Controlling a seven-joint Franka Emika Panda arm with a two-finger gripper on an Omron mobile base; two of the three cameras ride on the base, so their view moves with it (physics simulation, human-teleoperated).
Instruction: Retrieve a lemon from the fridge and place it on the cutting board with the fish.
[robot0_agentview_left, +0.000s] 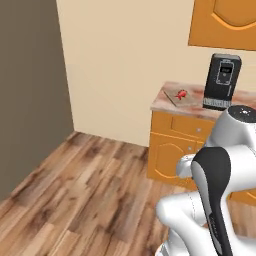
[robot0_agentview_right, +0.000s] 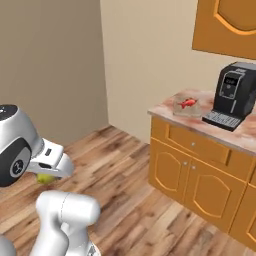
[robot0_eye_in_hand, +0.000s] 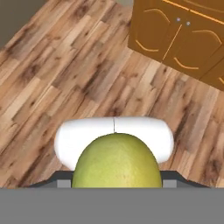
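One lemon (robot0_eye_in_hand: 114, 161), one fish (robot0_agentview_right: 187, 103), one cutting board (robot0_agentview_right: 184, 110) and one coffee machine (robot0_agentview_right: 232, 95) can be counted. In the right base view, the lemon is seen at the far left as a small yellow-green patch under the gripper (robot0_agentview_right: 46, 176), above the wooden floor (robot0_agentview_right: 125, 190) and well apart from the counter (robot0_agentview_right: 225, 131). In the hand view, the lemon is seen between the two finger tips, with the jaws partly closed and pinched on its sides; the fruit's rounded end is presented to the camera, so the direction of its long axis cannot be told. Further right, the cutting board is laid on the counter near its left end, with the red fish resting on it, its length running roughly left to right in the right base view. The black coffee machine is placed just beside the board, to its right, above the orange cabinet doors (robot0_agentview_right: 197, 185).
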